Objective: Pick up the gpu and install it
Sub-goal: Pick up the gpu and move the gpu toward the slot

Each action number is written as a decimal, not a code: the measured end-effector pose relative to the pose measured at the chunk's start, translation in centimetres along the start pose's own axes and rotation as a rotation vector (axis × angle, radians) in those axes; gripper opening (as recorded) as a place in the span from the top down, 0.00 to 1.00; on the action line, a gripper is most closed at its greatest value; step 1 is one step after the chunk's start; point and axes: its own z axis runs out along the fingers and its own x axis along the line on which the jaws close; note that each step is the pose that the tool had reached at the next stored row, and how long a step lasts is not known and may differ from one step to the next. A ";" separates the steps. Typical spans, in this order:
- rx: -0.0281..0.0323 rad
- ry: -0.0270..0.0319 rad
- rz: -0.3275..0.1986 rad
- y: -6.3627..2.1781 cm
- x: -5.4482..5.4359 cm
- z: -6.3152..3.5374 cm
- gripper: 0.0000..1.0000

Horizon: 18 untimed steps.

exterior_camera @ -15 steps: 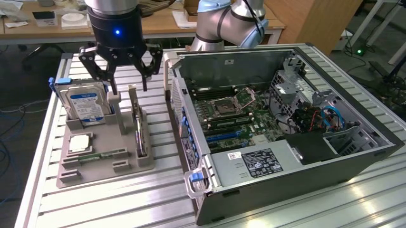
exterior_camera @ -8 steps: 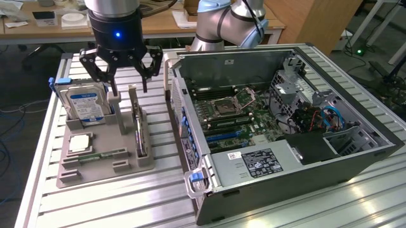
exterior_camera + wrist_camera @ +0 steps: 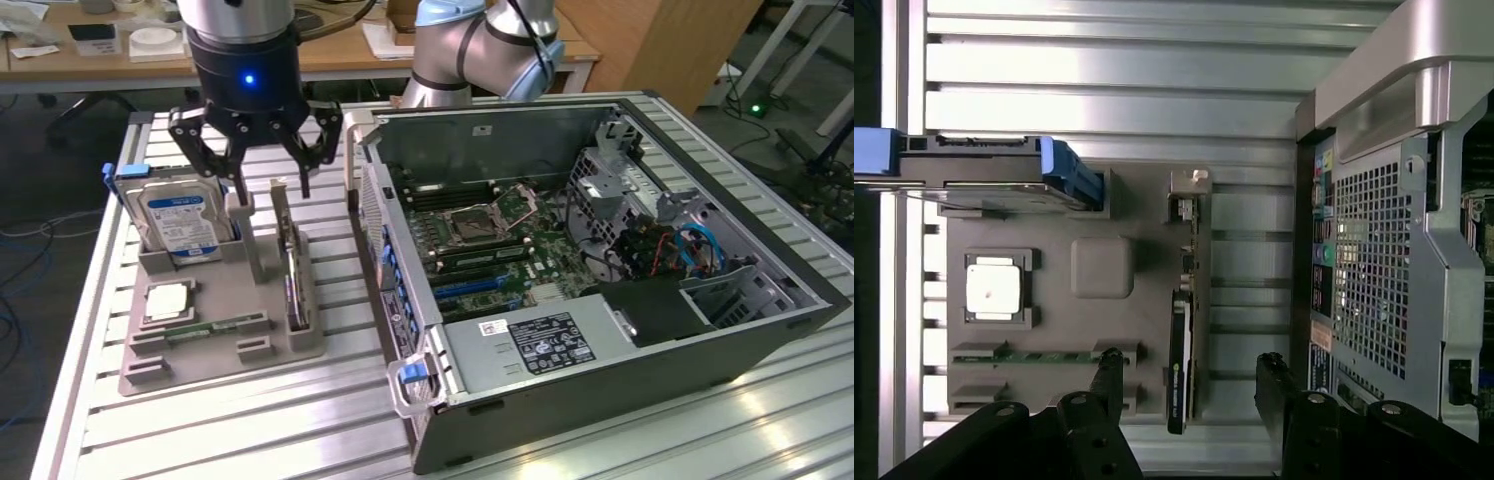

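Note:
The gpu (image 3: 291,268) stands on its long edge in a slot of the grey parts holder (image 3: 200,355), its silver bracket end toward the back. In the wrist view the gpu (image 3: 1181,345) shows edge-on as a thin dark strip. My gripper (image 3: 267,172) hangs open just above the card's back end, apart from it. In the wrist view the gripper (image 3: 1189,368) straddles the card, one black finger (image 3: 1108,368) on each side, nothing held.
The holder also carries a silver hard drive (image 3: 180,222) in a blue bracket, a processor chip (image 3: 168,300) and a memory stick (image 3: 214,328). An open computer case (image 3: 627,330) lies at the exterior view's right, motherboard (image 3: 494,250) exposed. All rest on a slatted metal table (image 3: 267,430).

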 end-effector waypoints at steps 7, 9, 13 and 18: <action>-0.0001 0.0000 0.000 -0.03 0.0 0.43 0.35; -0.0002 0.0000 0.000 -0.04 0.0 0.55 0.35; -0.0003 0.0000 0.000 -0.05 0.0 0.75 0.35; -0.0004 0.0000 0.000 -0.07 0.0 1.01 0.35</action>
